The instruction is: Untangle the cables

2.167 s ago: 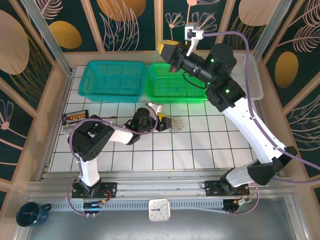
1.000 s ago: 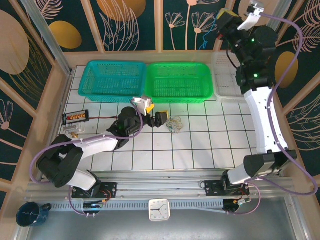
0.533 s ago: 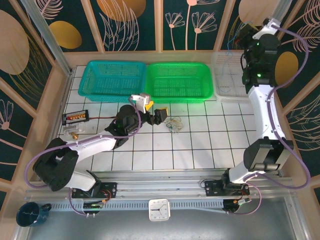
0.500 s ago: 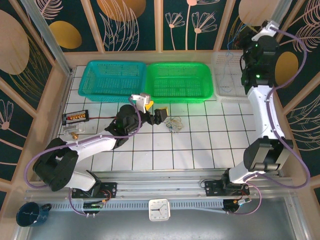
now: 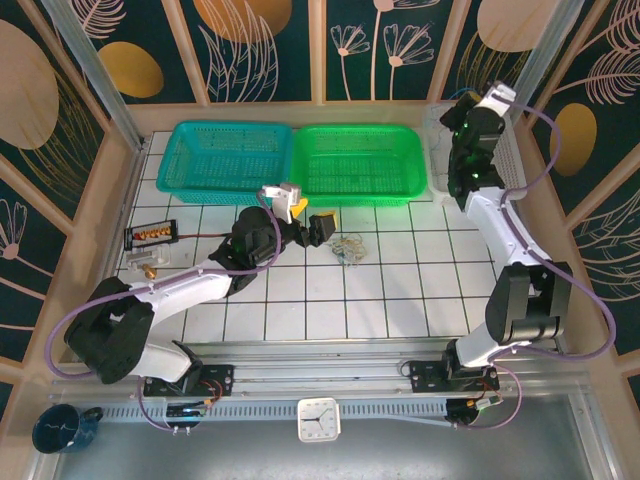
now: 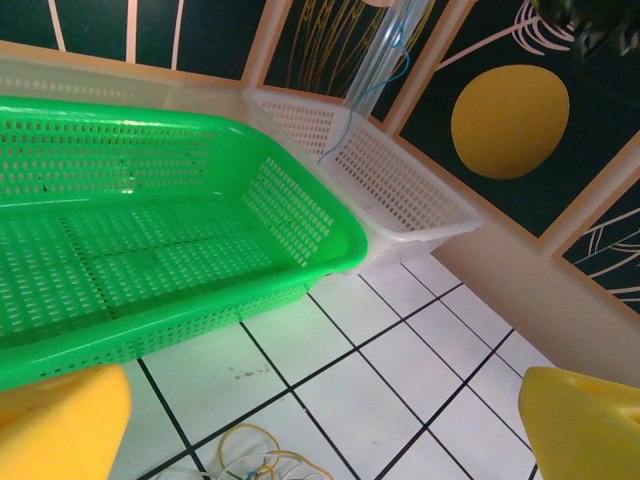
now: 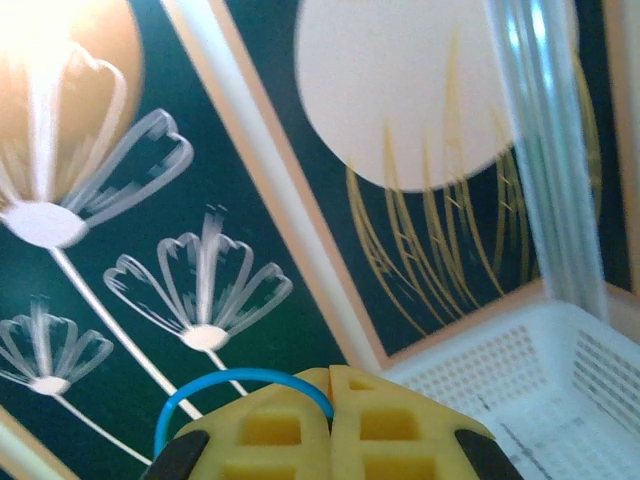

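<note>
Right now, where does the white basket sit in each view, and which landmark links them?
Top external: white basket far right, beside the green basket.
Left wrist: basket upper centre, right of green.
Right wrist: basket bottom right.
Shared landmark: the corner post behind it.

Bright, even overhead light; soft, short shadows on the tiled table [image 5: 400, 290]. Left wrist view sharp, though its near yellow fingertips [image 6: 60, 420] blur. Right wrist view smeared in the background only, with glare at upper left.

Robot lab cell: alu frame [image 5: 320, 366], printed wall panels [image 5: 262, 48], gridded tabletop [image 5: 400, 300].
</note>
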Available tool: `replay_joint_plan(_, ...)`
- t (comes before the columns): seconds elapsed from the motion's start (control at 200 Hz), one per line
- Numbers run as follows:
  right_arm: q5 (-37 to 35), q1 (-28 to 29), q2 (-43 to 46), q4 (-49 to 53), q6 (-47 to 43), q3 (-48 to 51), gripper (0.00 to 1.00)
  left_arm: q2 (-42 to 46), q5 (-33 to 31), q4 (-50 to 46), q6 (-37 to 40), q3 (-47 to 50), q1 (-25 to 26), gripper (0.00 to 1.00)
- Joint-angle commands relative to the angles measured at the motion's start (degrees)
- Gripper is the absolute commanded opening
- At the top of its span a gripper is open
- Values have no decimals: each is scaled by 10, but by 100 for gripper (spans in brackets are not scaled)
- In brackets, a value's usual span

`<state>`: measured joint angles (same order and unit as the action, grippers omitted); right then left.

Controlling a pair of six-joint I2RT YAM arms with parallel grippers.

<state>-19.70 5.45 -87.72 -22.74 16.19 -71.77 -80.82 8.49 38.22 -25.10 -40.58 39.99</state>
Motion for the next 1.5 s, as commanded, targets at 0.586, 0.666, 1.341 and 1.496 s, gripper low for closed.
replay_joint_plan(0.586, -39, -71, -90, -37, 76, 53, 0, 7, 2, 5, -14, -11, 2, 99)
replay_joint_plan(0.666, -26, -82, -124, -20, 84, 28, 0, 9, 1, 5, -16, -12, 2, 99)
replay_joint_plan(1.341, 234, -112, -266, 108, 102, -116, 75, 64, -39, -7, -30, 4, 3, 99)
replay_joint_plan(1.496, 313, -112, -328, 135, 115, -182, 77, 64, -40, -7, -33, -2, 2, 99)
